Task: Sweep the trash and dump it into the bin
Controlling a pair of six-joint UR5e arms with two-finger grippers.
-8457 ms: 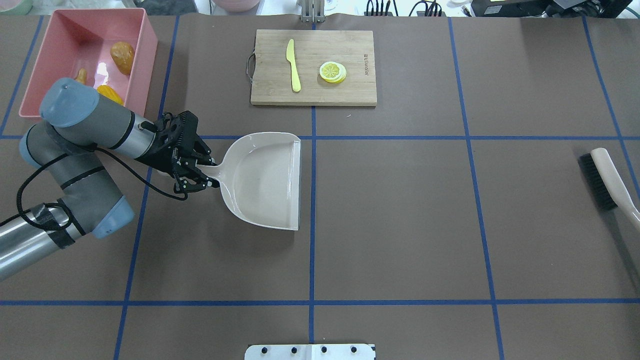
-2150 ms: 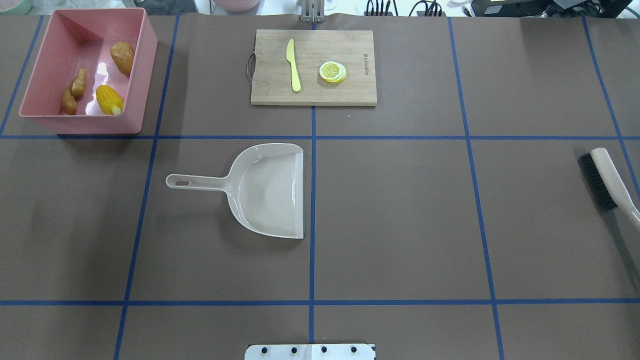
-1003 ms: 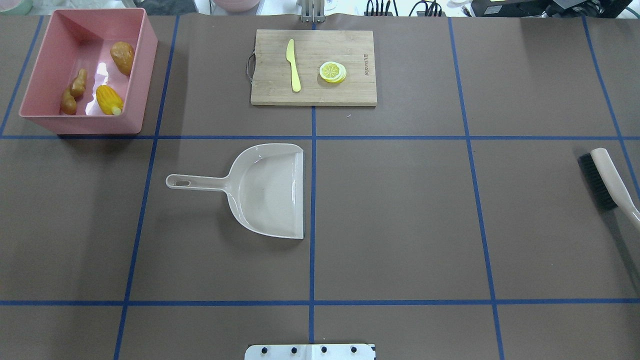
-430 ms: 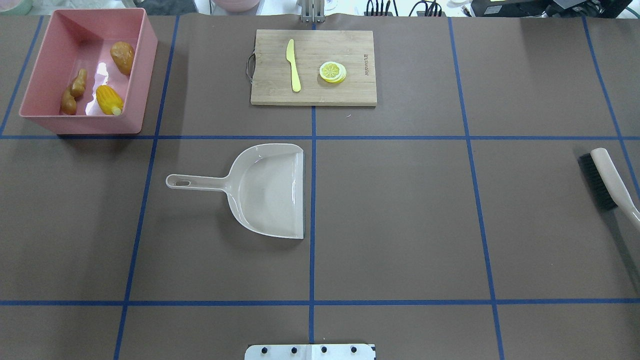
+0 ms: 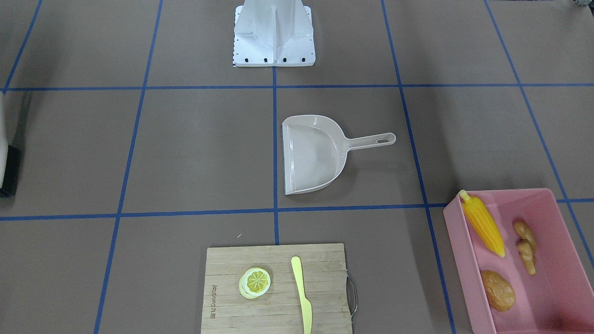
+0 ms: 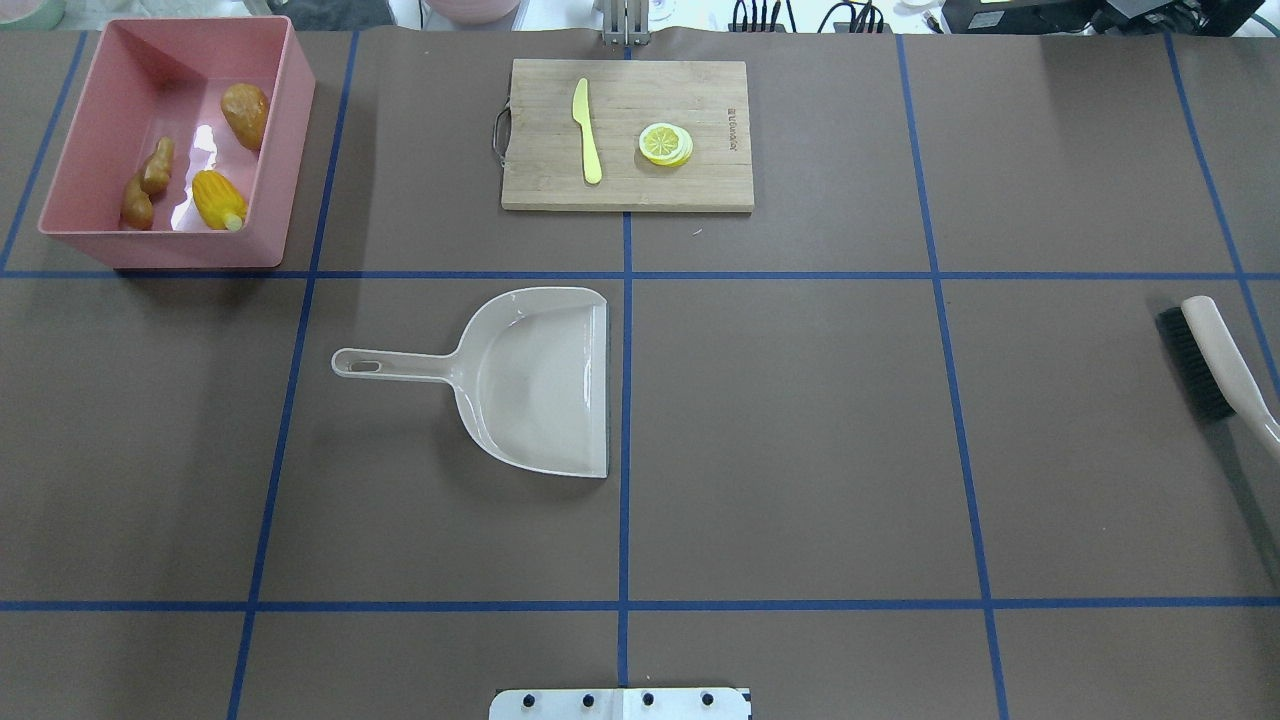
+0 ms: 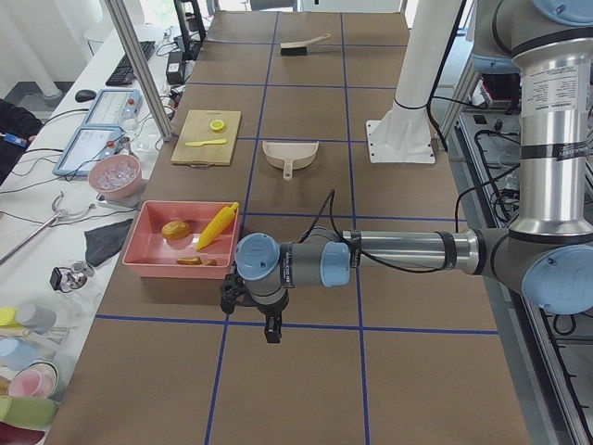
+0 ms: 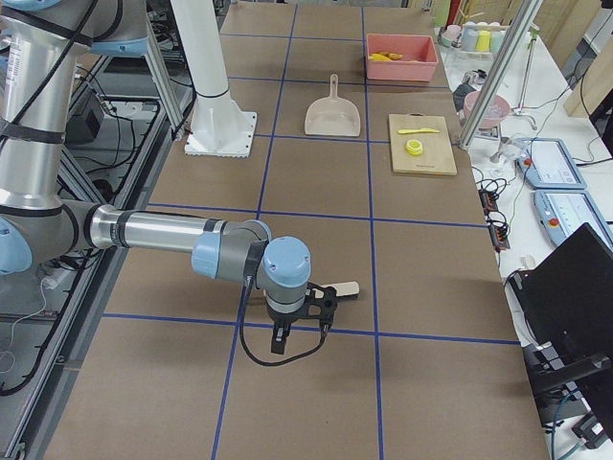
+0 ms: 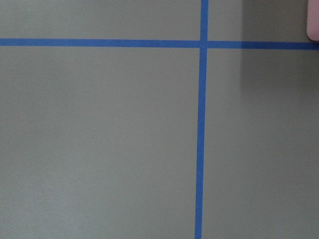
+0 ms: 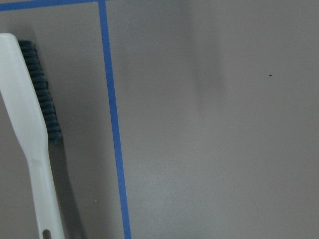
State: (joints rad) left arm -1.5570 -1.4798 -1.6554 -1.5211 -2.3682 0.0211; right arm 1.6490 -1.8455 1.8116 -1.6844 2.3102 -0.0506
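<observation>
Some seconds back the left arm had the beige plastic long-handled dustpan (image 6: 540, 385) by its handle. Now the dustpan lies flat and alone on the brown bench (image 6: 800, 450), and over the last two seconds nothing on the bench has shifted.

The left gripper (image 7: 270, 326) shows only in the side view, hanging over bare bench just beside the large rectangular pink plastic bin (image 6: 290, 140). I cannot tell how wide it stands. The same goes for the right gripper (image 8: 299, 324), which hangs above the cream-handled, black-bristled brush (image 6: 1220, 352). The brush lies at 3 o'clock from the dustpan, well apart.

All the trash sits in the bin, at 10 o'clock from the dustpan. It is the ridged yellow corn cob (image 6: 219, 199), the smooth glossy brown potato (image 6: 245, 116) and the knobbly tan ginger root (image 6: 146, 184). By my reading the dump is done and both tools are laid down, so the task looks finished.

The bin has plain, smooth, sloping walls and a shiny floor. The dustpan is a shallow, rounded scoop with a straight lip and a slotted handle. At 12 o'clock, the striped wooden cutting board (image 6: 700, 185) carries a thin yellow plastic knife (image 6: 587, 130) and a round lemon slice (image 6: 665, 143), both untouched.
</observation>
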